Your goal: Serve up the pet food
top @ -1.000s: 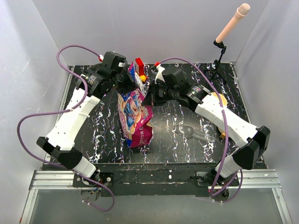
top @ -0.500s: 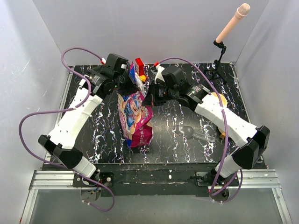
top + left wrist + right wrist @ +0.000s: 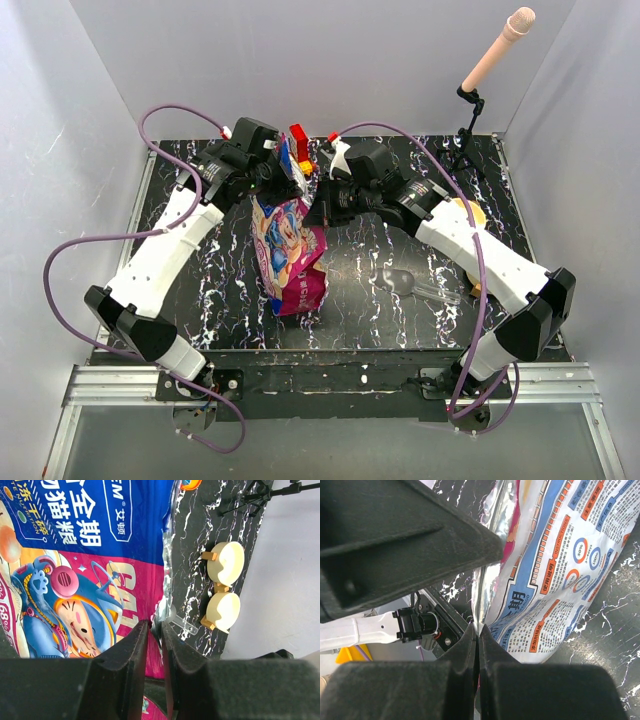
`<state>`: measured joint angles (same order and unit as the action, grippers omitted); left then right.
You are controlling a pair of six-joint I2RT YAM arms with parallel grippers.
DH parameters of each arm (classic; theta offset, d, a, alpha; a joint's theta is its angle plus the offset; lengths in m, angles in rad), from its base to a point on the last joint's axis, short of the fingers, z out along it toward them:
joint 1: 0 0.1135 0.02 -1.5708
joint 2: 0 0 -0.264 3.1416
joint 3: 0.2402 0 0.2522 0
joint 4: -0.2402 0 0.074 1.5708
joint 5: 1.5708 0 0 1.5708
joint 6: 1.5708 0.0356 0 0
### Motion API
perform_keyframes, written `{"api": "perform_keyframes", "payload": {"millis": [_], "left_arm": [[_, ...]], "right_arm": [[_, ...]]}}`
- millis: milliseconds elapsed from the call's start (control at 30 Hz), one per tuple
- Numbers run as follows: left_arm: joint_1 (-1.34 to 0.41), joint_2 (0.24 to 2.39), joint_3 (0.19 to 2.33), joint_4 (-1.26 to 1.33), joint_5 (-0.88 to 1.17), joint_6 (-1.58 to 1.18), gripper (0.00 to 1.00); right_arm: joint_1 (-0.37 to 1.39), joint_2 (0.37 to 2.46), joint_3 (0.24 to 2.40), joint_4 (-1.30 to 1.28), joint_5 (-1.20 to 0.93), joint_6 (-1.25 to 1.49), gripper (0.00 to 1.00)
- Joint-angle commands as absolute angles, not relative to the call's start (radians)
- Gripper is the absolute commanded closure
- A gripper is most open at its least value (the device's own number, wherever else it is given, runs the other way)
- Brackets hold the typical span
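Note:
The pet food bag (image 3: 290, 255), glossy pink, white and blue, stands upright mid-table. No kibble shows; it is hidden inside the bag. My left gripper (image 3: 287, 180) is closing on the bag's top edge from the left. In the left wrist view the jaws (image 3: 155, 627) stand either side of the bag's (image 3: 75, 555) silvery edge. My right gripper (image 3: 318, 205) is shut on the top edge from the right. In the right wrist view its fingers (image 3: 478, 627) clamp the foil seam of the bag (image 3: 560, 570).
A clear scoop (image 3: 405, 283) lies right of the bag. Two cream bowls (image 3: 226, 562) sit at the right edge, partly under the right arm (image 3: 470, 215). Coloured toy blocks (image 3: 298, 135) stand behind the bag. A tripod stand (image 3: 470, 110) is at the back right.
My left arm has come down a little, closing on the bag's top. The right arm and the bag's lower part have barely moved.

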<state>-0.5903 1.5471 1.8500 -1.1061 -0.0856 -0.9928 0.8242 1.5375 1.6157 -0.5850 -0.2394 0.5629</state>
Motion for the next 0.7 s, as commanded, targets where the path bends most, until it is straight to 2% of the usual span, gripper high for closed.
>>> {"api": "perform_keyframes", "payload": {"millis": [0, 67, 100, 167, 367, 500, 667], "left_arm": [[-0.583, 1.536, 1.827, -1.106, -0.113, -0.980, 0.85], [-0.581, 1.534, 1.839, -1.118, -0.132, -0.977, 0.86], [-0.581, 1.531, 1.847, -1.118, -0.135, -0.968, 0.83], [-0.581, 1.523, 1.853, -1.124, -0.140, -0.954, 0.71], [-0.581, 1.493, 1.861, -1.127, -0.166, -0.953, 0.68], [-0.577, 1.497, 1.887, -1.124, -0.183, -0.933, 0.59], [-0.575, 1.513, 1.896, -1.134, -0.183, -0.925, 0.63]], "right_arm": [[0.831, 1.517, 1.689, -0.584, -0.324, 0.549, 0.99], [0.831, 1.516, 1.687, -0.586, -0.321, 0.549, 0.99], [0.831, 1.513, 1.686, -0.586, -0.319, 0.548, 0.99], [0.831, 1.509, 1.681, -0.584, -0.318, 0.549, 0.99], [0.831, 1.509, 1.672, -0.577, -0.316, 0.554, 0.99], [0.831, 1.512, 1.672, -0.575, -0.322, 0.557, 0.99], [0.831, 1.519, 1.677, -0.577, -0.327, 0.558, 0.99]]}}
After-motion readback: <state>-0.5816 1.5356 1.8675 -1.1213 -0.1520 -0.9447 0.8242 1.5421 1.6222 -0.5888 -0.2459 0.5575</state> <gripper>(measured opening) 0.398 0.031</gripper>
